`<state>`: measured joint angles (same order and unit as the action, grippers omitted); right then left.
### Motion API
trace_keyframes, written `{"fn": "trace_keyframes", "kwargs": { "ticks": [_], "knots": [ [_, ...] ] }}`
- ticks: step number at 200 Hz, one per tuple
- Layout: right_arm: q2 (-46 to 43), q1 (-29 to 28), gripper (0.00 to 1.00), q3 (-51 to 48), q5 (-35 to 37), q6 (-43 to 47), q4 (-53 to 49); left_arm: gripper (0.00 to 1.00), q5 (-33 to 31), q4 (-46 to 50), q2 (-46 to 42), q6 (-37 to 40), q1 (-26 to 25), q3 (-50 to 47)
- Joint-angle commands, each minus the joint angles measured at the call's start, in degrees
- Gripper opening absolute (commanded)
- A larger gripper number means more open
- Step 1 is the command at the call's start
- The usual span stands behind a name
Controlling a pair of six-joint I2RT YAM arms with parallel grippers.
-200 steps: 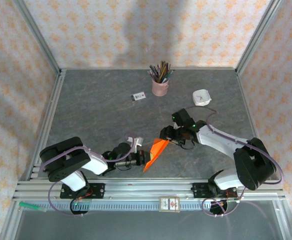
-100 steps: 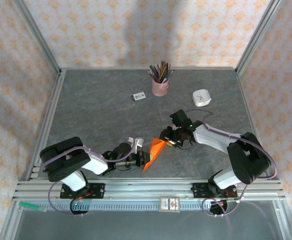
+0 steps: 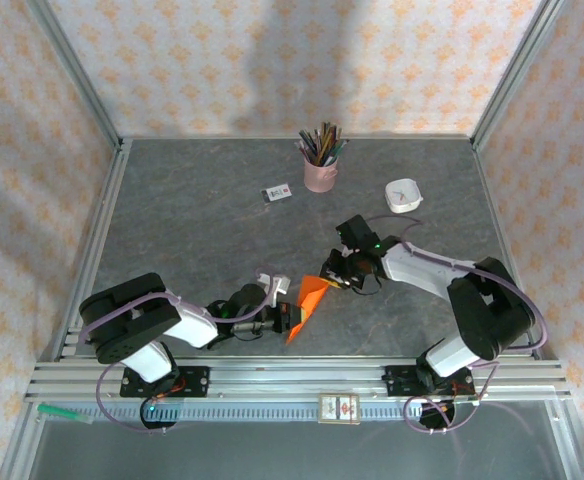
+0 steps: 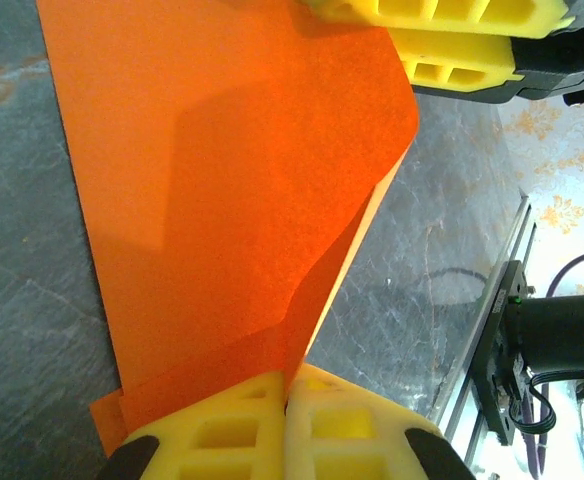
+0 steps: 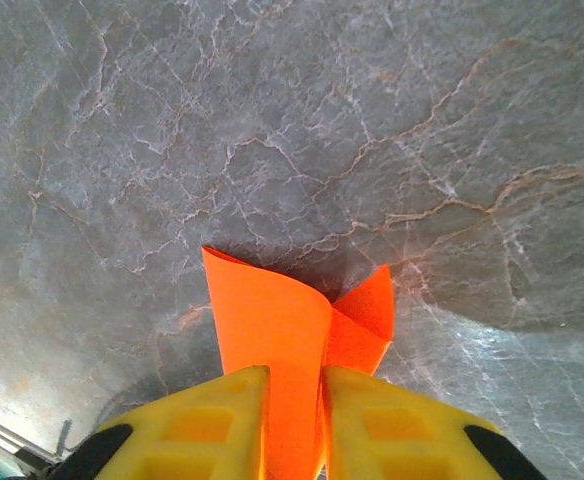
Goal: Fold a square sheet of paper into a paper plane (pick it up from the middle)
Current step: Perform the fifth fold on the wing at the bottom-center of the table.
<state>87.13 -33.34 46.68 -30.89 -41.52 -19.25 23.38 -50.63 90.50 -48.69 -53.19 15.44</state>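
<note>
The square sheet of paper [image 3: 308,299], bright orange and folded into a narrow wedge, stands on edge near the table's front between both arms. My left gripper [image 3: 290,316] is shut on its near lower corner; in the left wrist view the yellow pads [image 4: 222,440] pinch the sheet [image 4: 222,180], which bows away from them. My right gripper [image 3: 328,278] holds the far upper end. In the right wrist view the paper [image 5: 272,310] curls up between the yellow fingers [image 5: 202,420], touching both inner faces, and a folded flap [image 5: 367,320] sticks out to the right.
A pink pencil cup [image 3: 320,174] stands at the back centre, a small white card [image 3: 276,193] lies to its left, and a small white dish [image 3: 403,195] sits at the back right. A metal rail [image 3: 292,385] runs along the near edge.
The right gripper's jaws have come together around the paper's far end and shifted slightly left. The sheet now looks shorter and more bunched. The left gripper has kept its hold.
</note>
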Motion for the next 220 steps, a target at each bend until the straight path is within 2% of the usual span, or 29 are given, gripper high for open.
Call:
{"fn": "trace_keyframes", "kwargs": {
  "ticks": [1,73,112,151,198,220],
  "knots": [
    [0.65,-0.23,0.19,1.83,0.60,1.16,-2.63,0.00,-0.70,1.32,-0.16,1.99,0.34,1.02],
    [1.27,-0.14,0.01,3.99,0.47,2.93,-5.95,0.02,-2.33,7.27,-2.88,6.98,0.26,1.87],
    [1.63,-0.06,0.00,4.61,-0.38,2.96,-6.68,0.12,-4.73,13.99,-5.67,11.66,-0.55,3.27],
    [1.88,-0.06,0.00,4.70,-1.45,2.43,-6.47,0.19,-8.21,19.52,-7.33,14.80,-2.02,4.70],
    [2.13,-0.06,0.00,4.63,-2.71,1.79,-5.98,0.32,-14.77,25.79,-8.32,18.98,-5.59,7.27],
    [2.13,-0.06,0.00,4.57,-2.86,1.75,-5.95,0.34,-17.78,28.66,-8.24,20.11,-7.05,8.70]
  ]
}}
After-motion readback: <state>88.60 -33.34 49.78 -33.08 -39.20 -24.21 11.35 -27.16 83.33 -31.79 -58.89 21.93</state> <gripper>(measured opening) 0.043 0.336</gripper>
